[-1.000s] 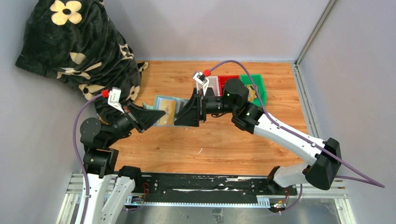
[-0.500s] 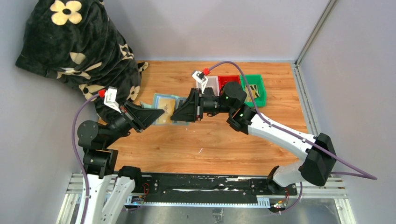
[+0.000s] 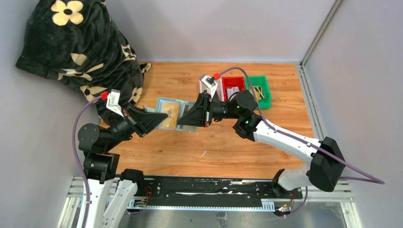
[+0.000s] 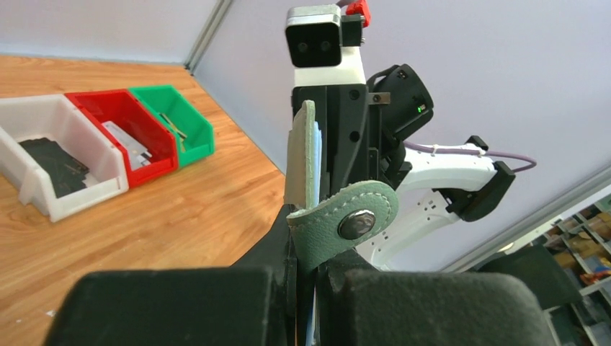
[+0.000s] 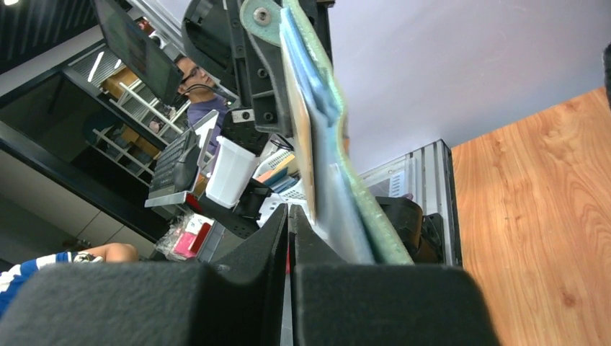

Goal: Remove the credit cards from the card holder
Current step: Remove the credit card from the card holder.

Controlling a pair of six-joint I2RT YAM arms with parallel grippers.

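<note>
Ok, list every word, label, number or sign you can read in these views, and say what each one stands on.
No text can be read in any view.
Tan card in the card holder: any print is too small to read.
Pale item in the red bin: its marks are blurred.

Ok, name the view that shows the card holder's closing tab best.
Left wrist: the closing tab fills mid-frame, snap facing the lens. Right wrist catches only its rounded end at the top edge. Top external is too distant to show it.
</note>
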